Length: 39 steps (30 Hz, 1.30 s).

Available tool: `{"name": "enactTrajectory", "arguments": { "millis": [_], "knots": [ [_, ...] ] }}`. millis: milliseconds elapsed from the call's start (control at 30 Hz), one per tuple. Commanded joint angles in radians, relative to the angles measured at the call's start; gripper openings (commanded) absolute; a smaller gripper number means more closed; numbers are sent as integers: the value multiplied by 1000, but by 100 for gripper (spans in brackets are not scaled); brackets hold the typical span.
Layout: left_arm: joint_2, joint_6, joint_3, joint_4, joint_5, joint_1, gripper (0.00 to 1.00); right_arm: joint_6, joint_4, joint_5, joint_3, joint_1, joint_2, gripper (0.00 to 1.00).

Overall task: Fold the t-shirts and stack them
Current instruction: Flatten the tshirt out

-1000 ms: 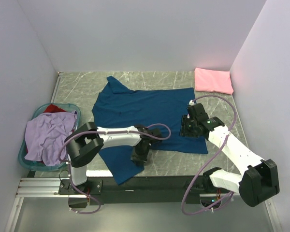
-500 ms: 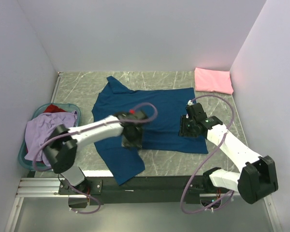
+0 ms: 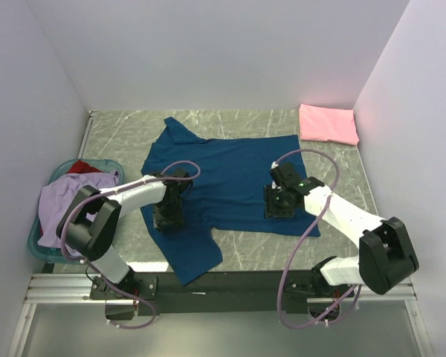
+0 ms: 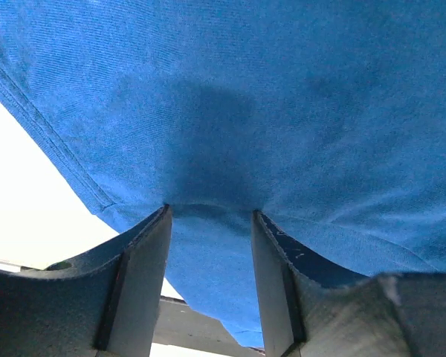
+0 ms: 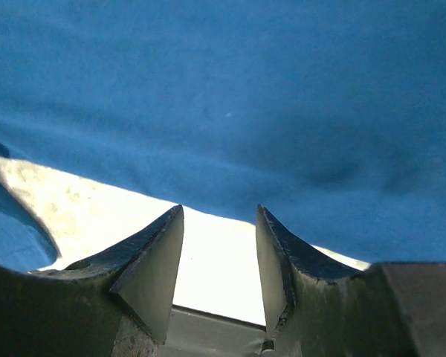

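The navy blue t-shirt [image 3: 223, 178] lies spread flat on the table, one sleeve hanging toward the near edge. My left gripper [image 3: 169, 212] is open, its tips pressed down on the shirt's left side; cloth [image 4: 282, 111] spans between the jaws around the gripper [image 4: 210, 210]. My right gripper [image 3: 276, 202] is open and empty at the shirt's near hem on the right [image 5: 219, 210], with bare table between the jaws. A folded pink t-shirt [image 3: 328, 123] lies at the back right. The lavender t-shirt [image 3: 78, 204] and red t-shirt [image 3: 82, 166] lie in the basket.
The teal plastic basket [image 3: 39, 238] stands at the left edge of the table. Walls close the left, back and right sides. The black rail [image 3: 230, 282] with the arm bases runs along the near edge.
My left gripper has moved from the near sleeve up and to the left across the navy shirt. My right gripper has moved a little left along the hem.
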Motion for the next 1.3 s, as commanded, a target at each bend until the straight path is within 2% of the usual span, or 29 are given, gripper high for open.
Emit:
{"name": "enactTrajectory", "arguments": {
  "millis": [0, 267, 867, 967, 1033, 1267],
  "knots": [
    [12, 6, -44, 33, -5, 1, 53, 17, 25, 5, 33, 52, 35, 51],
    [-34, -20, -158, 19, 46, 1, 53, 22, 3, 44, 21, 78, 183, 51],
    [-169, -74, -245, -55, 136, -2, 61, 87, -115, 21, -71, 106, 154, 52],
    [-199, -72, -229, -73, 149, -2, 63, 78, -139, 22, -65, 107, 135, 53],
    [-207, -74, -198, -113, 101, -2, 69, 71, -147, 33, -44, 110, 102, 53],
    [-245, -104, 29, -167, -11, 4, 84, 87, -115, -2, 101, 209, 26, 52]
  ]
}}
